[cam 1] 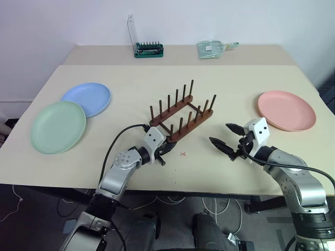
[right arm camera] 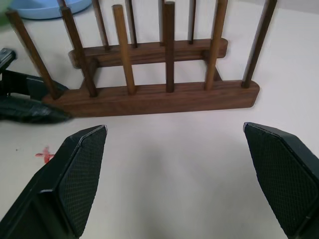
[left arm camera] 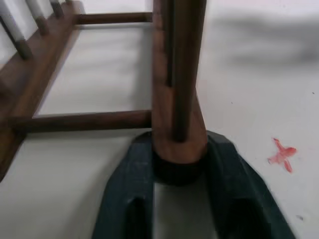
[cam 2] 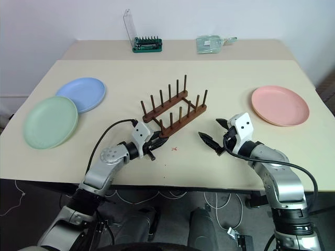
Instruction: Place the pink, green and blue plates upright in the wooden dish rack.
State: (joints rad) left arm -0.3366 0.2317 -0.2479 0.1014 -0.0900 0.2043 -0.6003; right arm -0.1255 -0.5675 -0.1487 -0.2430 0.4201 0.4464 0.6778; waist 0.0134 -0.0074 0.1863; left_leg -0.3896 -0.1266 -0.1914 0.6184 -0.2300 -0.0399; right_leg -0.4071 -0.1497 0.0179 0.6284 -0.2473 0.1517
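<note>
The wooden dish rack [cam 1: 180,112] stands slantwise at the table's middle, its pegs bare. My left gripper [cam 1: 166,149] is shut on the near end of its front rail; in the left wrist view the two black fingers [left arm camera: 124,189] pinch the rail end [left arm camera: 178,144] below a peg. My right gripper [cam 1: 226,137] is open, a little to the right of the rack and apart from it, with nothing between its fingers [right arm camera: 79,174]. The green plate [cam 1: 57,126] and the blue plate [cam 1: 86,98] lie overlapping at the left. At the right, the pink plate [cam 1: 286,110] rests flat.
A green tool holder [cam 1: 148,49] with a clear upright panel and a clear plastic bag [cam 1: 212,48] sit at the table's far side. A small red cross [cam 1: 183,153] is marked on the table just in front of the rack.
</note>
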